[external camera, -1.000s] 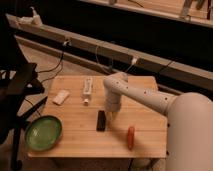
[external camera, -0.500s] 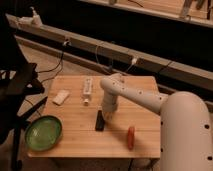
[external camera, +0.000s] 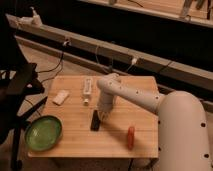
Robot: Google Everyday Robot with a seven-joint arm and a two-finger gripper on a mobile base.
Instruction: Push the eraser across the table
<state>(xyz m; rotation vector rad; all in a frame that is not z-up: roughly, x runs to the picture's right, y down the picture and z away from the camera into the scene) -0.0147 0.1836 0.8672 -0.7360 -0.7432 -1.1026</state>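
Note:
The eraser (external camera: pixel 95 120) is a small flat black bar lying near the middle of the light wooden table (external camera: pixel 115 142), its long side pointing roughly away from the front edge. My white arm reaches in from the right and bends down over the table. The gripper (external camera: pixel 103 114) hangs at the end of it, low over the tabletop, right beside the eraser's upper right end and apparently touching it.
A green bowl (external camera: pixel 43 133) sits at the front left corner. A pale whitish block (external camera: pixel 60 97) lies at the left. A white elongated object (external camera: pixel 87 90) lies at the back centre. An orange carrot-like object (external camera: pixel 130 136) lies front right. A black chair (external camera: pixel 17 87) stands left of the table.
My arm has swung left and moved the gripper sideways beside the eraser. The eraser has shifted slightly to the left.

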